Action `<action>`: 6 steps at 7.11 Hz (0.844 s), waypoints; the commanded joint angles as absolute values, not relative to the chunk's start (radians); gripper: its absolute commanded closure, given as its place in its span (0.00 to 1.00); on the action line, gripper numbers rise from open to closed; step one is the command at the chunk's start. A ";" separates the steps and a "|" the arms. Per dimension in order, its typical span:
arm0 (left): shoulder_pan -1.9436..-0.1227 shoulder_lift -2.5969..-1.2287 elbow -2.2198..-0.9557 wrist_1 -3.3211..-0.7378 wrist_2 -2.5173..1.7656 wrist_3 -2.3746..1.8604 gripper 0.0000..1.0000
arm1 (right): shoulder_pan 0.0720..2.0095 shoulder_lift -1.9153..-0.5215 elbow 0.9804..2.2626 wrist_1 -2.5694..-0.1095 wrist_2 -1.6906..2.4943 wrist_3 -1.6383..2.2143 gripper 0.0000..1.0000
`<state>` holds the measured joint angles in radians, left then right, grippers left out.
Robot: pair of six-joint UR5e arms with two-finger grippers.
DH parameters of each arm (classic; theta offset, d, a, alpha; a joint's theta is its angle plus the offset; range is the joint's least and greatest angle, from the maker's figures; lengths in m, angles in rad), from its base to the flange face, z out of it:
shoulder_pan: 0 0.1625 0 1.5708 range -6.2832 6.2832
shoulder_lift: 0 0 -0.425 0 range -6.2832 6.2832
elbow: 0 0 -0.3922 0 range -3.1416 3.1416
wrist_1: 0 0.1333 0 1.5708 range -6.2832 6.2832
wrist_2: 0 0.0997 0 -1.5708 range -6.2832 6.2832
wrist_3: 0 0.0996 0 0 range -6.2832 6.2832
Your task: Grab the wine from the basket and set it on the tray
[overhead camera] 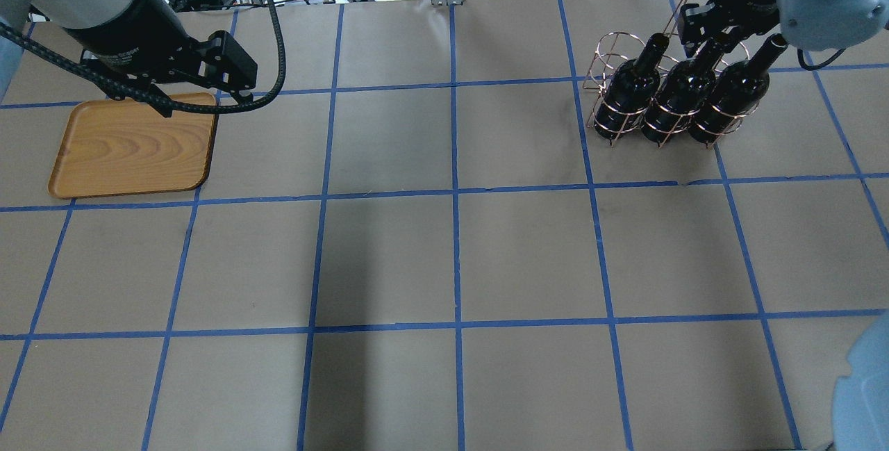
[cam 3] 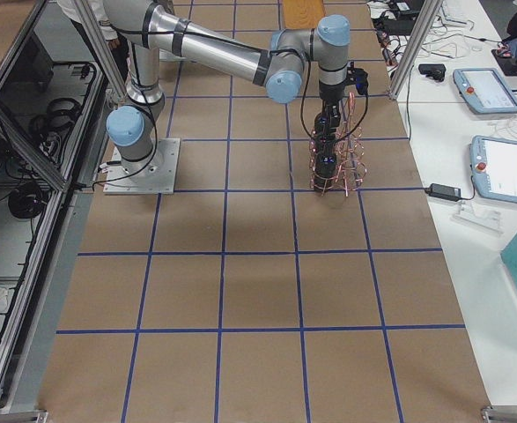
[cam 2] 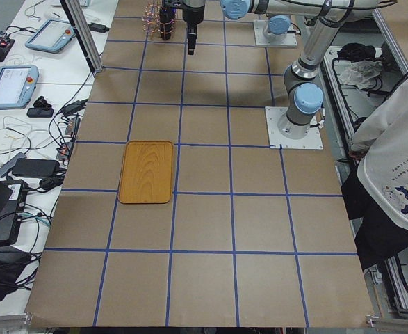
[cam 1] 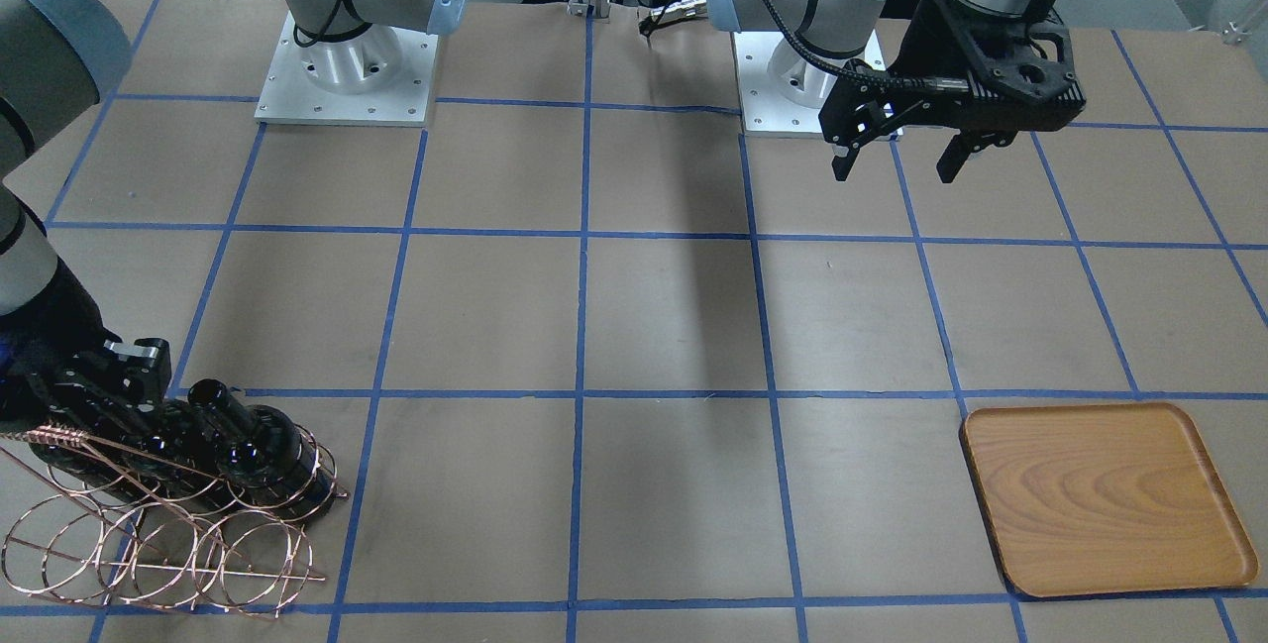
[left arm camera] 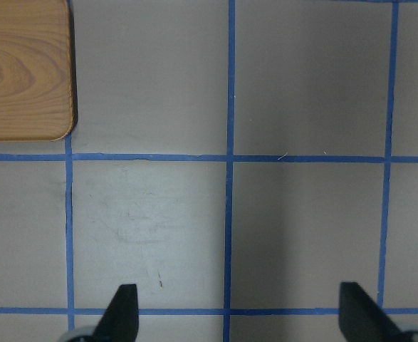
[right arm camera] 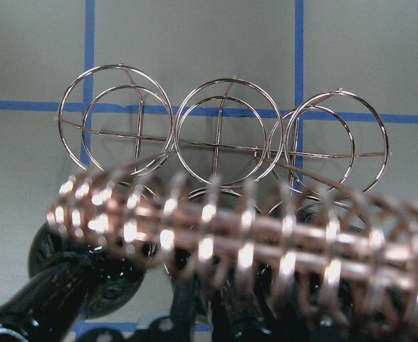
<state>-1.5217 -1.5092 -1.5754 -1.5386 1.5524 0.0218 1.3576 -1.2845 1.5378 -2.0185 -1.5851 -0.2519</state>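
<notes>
Nothing legible. A pale line of print runs along the left arm's black wrist housing (overhead camera: 114, 56) (too blurred to read); the operator's white shirt (cam 2: 398, 174) bears small print, likewise unreadable.

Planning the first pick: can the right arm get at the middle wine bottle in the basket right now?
Probably yes. The right gripper sits by the neck of the middle bottle, which sticks out above the rings of the basket; the twisted handle runs close by, though.
</notes>
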 commanded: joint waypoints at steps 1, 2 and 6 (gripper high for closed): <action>-1.522 -1.508 -1.577 -1.539 1.552 0.021 0.00 | 1.358 -1.285 1.540 -2.017 -1.588 -0.247 0.67; -1.522 -1.508 -1.577 -1.537 1.552 0.021 0.00 | 1.358 -1.285 1.539 -2.017 -1.586 -0.248 0.72; -1.522 -1.508 -1.577 -1.536 1.552 0.023 0.00 | 1.358 -1.285 1.532 -2.006 -1.585 -0.258 1.00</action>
